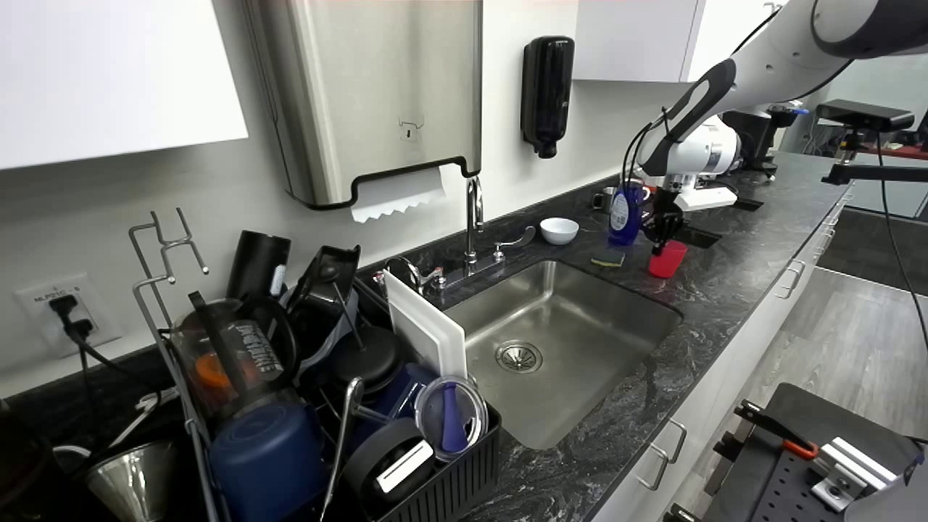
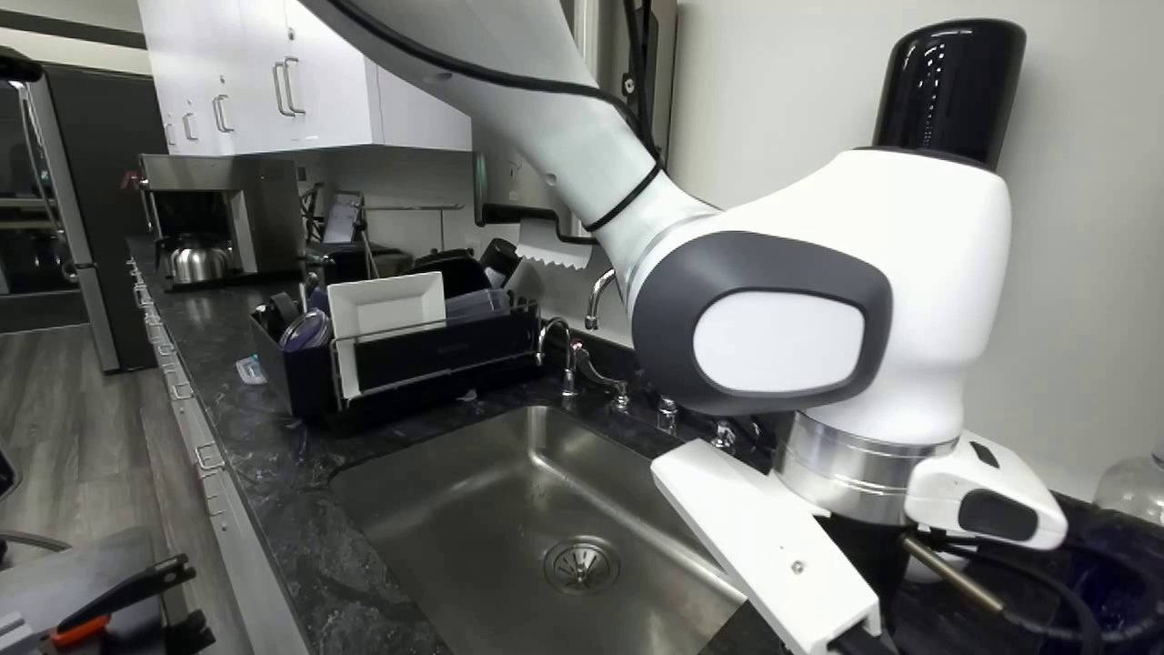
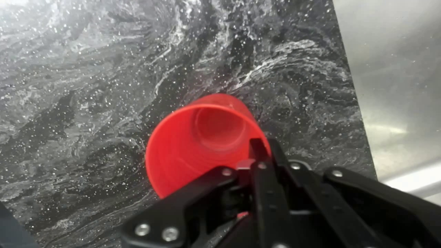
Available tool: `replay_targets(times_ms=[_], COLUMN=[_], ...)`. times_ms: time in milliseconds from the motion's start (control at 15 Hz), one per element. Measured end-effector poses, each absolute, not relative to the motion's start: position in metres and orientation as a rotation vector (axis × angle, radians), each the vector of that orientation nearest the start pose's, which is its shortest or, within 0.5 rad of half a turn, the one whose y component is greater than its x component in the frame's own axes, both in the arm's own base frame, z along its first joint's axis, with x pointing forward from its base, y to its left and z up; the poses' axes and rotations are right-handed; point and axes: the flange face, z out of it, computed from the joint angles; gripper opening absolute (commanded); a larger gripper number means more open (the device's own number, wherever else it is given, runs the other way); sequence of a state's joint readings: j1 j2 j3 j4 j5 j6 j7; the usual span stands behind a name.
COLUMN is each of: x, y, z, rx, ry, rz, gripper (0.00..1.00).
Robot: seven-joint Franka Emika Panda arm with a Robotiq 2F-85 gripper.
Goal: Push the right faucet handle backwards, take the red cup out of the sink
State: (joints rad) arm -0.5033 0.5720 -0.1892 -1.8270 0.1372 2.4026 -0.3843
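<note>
OK, red cup (image 3: 206, 137) is out of the sink (image 1: 580, 333), over the dark countertop (image 1: 747, 268) just past the basin's edge. Gripper (image 3: 266, 148) has it by the side wall: jaws pinched narrow, one finger (image 3: 258, 150) inside the cup, one outside, rim between them.

Orientation: mouth up, base down, but not plumb. In an exterior view the long axis leans, base (image 1: 658, 271) low on the sink side, mouth (image 1: 678, 247) tipped toward the counter's front edge. Wrist view looks down into the mouth; the round floor of the cup sits up-frame and a bit right of the opening's middle, so the axis is skewed to the camera. Can't tell if the base touches the counter. Sink shows along the right of the wrist view, apart from the cup.

Around it: sponge (image 1: 607, 259) near the cup, blue bottle (image 1: 625, 217) on the wall side, white bowl (image 1: 559, 230) farther along the backsplash. Faucet handle (image 1: 516, 243) on the bowl side of the spout (image 1: 473, 210): lever points toward the bowl, free end raised. Gripper well apart from it. Arm (image 2: 759, 327) partly covers the handles in an exterior view.
</note>
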Motion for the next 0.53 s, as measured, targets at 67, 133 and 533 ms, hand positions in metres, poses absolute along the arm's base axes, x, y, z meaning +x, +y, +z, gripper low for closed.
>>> replay_targets(times_ms=[67, 133, 533], x=[0.5068, 0.5076, 0.5118], y=[-0.4083, -0.4086, -0.4066], z=[0.2261, 0.2262, 0.2226], rx=[-3.102, -3.103, -3.101], ry=[0.594, 0.593, 0.581], rz=[-0.017, -0.018, -0.007], gripper=[0.30, 0.35, 0.78])
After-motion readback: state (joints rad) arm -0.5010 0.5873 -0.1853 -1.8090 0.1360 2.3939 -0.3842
